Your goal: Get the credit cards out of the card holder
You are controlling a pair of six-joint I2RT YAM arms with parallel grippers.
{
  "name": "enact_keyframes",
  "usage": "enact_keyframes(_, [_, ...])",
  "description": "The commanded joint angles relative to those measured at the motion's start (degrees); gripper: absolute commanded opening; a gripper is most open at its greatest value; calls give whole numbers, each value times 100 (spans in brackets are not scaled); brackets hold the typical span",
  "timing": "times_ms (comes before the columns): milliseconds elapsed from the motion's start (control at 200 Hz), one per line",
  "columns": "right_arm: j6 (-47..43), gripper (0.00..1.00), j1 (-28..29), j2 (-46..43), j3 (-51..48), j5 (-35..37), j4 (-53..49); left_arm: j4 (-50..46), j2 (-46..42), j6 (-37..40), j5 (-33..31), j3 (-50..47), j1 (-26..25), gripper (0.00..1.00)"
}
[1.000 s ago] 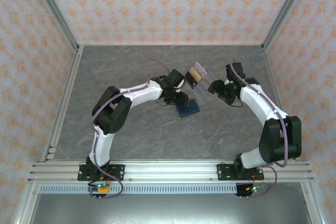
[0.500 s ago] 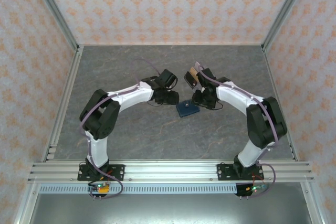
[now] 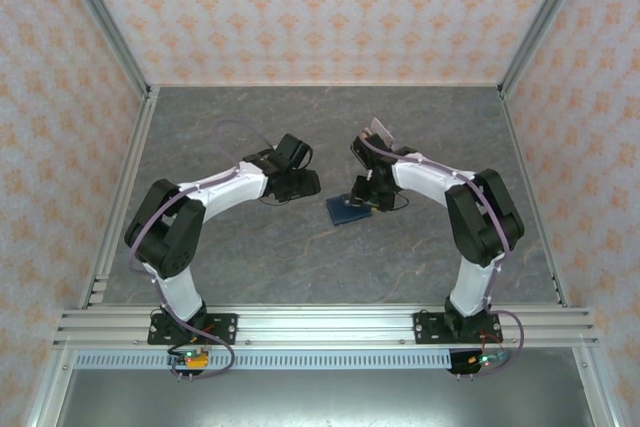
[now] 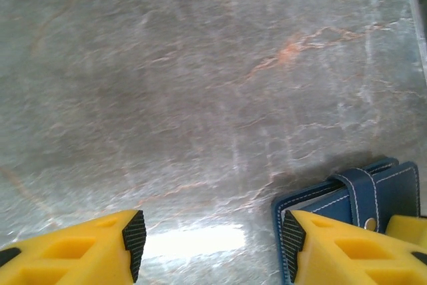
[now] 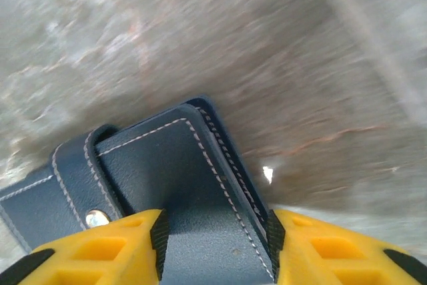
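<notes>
Navy card holder (image 3: 343, 213) lies folded at table (image 3: 250, 257) centre; right gripper (image 5: 217, 233) straddles it, grip unconfirmed; left gripper (image 4: 212, 238) open, empty. Pale credit cards (image 3: 378, 131) seemingly out, toward far edge; remainder unverifiable.

The left arm (image 3: 220, 184) and right arm (image 3: 425, 175) share one build: glossy white tubular links joined by chunky, rounded black joint housings. A thin purple cable (image 3: 235, 123) runs along each. Black base plates (image 3: 195, 327) toward 6 o'clock have small orange and green parts just below them. The left hand (image 4: 208, 235) and right hand (image 5: 213, 235) have bright yellow fingers (image 4: 73, 248) with recessed panels, tipped by black ribbed pads (image 4: 135, 235).
</notes>
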Motion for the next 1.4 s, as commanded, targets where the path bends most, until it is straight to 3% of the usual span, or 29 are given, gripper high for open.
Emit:
enact_keyframes(0, [493,45,332,-24,-194,-1105,572,162,-400,-488,-224,-312,139,59])
enact_keyframes(125, [784,45,530,148,-76,-1721,1008,326,-702,-849,-187,-730,206,59])
enact_keyframes(340, [-95,55,502,-39,562,-115,-165,228,-1277,-1397,-310,-1361,207,61])
enact_keyframes(520, [-601,55,504,591,1339,9,-440,527,-1706,-1982,-67,-1899,149,63])
enact_keyframes(821, [-738,29,507,1294,1890,91,-773,1362,-1762,-2778,153,-2311,-399,64])
enact_keyframes(896, [-738,27,502,1261,1814,154,-842,1549,-1663,-2883,234,-2345,-450,64])
enact_keyframes(1216, [-766,24,631,686,1036,-386,-905,1753,-1405,-3119,308,-2467,-511,63])
enact_keyframes(1331, [-906,26,652,484,796,-1207,-730,1774,-1350,-3140,285,-2509,-511,62])
enact_keyframes(1396, [-961,26,614,349,739,-1188,-690,1810,-1317,-3113,293,-2507,-511,60])
